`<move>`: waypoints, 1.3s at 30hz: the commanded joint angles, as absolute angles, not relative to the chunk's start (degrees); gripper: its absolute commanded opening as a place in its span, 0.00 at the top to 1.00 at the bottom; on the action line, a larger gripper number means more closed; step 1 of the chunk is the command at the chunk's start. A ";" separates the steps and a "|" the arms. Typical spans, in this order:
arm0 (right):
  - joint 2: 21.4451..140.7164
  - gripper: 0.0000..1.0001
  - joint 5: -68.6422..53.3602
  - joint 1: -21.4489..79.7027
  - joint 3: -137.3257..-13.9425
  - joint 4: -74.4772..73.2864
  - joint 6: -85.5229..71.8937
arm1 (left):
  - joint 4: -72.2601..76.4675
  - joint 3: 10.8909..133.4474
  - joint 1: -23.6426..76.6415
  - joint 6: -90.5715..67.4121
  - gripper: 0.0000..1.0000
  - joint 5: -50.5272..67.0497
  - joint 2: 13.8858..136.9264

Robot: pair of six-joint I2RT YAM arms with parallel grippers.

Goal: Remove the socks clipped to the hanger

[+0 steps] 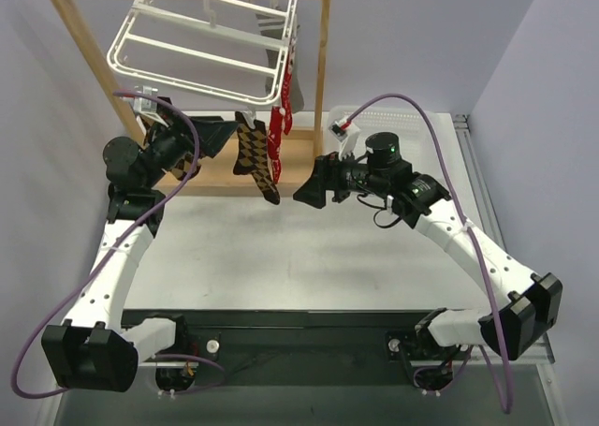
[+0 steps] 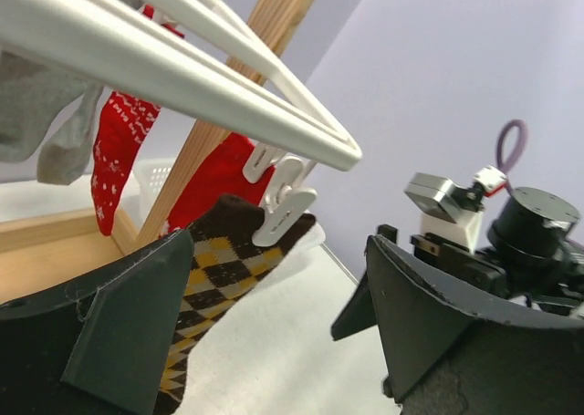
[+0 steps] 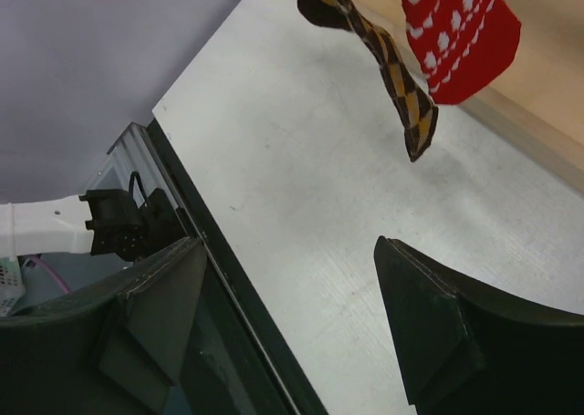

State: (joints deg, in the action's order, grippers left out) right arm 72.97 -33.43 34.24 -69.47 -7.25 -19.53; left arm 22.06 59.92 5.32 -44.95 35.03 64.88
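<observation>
The white hanger [image 1: 201, 56] hangs by its hook from a wooden rack. A brown-and-black argyle sock [image 1: 255, 154] and red socks [image 1: 279, 126] dangle from clips on its near right corner. My left gripper [image 1: 227, 129] is open and empty, just left of the argyle sock and level with its top. In the left wrist view [image 2: 278, 324] the argyle sock [image 2: 219, 269] lies by the left finger, under a white clip [image 2: 285, 205]; red socks [image 2: 119, 150] and a grey sock [image 2: 46, 114] hang behind. My right gripper [image 1: 301, 194] is open and empty, right of the argyle sock's toe [image 3: 383, 59].
The wooden rack [image 1: 323, 70] has an upright post right behind the socks and a base board [image 3: 538, 114] on the table. My right arm [image 2: 529, 233] faces the left gripper across the sock. The table's front edge [image 3: 210, 278] is a dark rail.
</observation>
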 commanded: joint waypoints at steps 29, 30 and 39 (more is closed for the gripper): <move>104.13 0.24 -47.18 29.45 -95.16 14.59 -12.73 | 22.67 59.06 5.62 -50.88 0.17 42.27 55.90; 104.93 0.25 -48.50 29.18 -96.06 15.11 -13.35 | 23.02 59.06 5.62 -51.15 0.18 42.88 56.07; 105.29 0.27 -56.50 27.69 -92.29 20.99 -14.23 | 23.73 59.24 8.17 -52.12 0.17 45.62 57.13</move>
